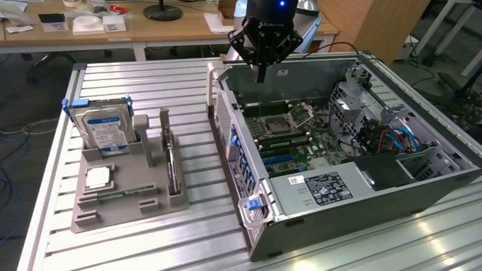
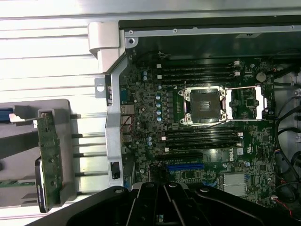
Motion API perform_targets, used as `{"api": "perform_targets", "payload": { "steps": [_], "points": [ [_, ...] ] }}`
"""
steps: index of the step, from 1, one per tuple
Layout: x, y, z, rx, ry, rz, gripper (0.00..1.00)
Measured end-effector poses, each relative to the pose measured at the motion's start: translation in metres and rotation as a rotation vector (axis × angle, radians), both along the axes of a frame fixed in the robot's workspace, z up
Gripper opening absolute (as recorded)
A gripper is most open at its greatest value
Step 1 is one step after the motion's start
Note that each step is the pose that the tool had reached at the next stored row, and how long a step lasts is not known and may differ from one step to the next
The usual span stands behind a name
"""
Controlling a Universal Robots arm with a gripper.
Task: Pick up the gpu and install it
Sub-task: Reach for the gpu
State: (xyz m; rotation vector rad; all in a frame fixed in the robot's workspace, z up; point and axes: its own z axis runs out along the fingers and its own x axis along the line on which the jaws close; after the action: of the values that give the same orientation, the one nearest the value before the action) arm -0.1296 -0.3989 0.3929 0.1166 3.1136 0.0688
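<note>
Overall, a slatted tabletop [image 1: 135, 79] is seen carrying an open case [image 1: 362, 197] and, on the exterior view's left, a grey holder [image 1: 128, 197]. The gpu [image 1: 172, 164] is stood on edge in the holder's slot nearest the case, not yet picked up, its long axis parallel to the case's side wall. The gripper [image 1: 261, 76] is hung above the case's far end. Jaws are judged drawn together, nothing held. The gpu is thus placed lower and toward the exterior view's left of the jaws, beyond the case wall.
</note>
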Motion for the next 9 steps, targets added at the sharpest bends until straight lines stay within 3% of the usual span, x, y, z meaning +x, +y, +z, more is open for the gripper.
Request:
{"api": "perform_targets", "payload": {
  "steps": [5, 9],
  "points": [
    [0.0, 0.0, 0.0008, -0.0003, 0.0002, 0.0, 0.1],
    [0.0, 0.0, 0.0183, 0.0, 0.0001, 0.0, 0.1]
  ]
}}
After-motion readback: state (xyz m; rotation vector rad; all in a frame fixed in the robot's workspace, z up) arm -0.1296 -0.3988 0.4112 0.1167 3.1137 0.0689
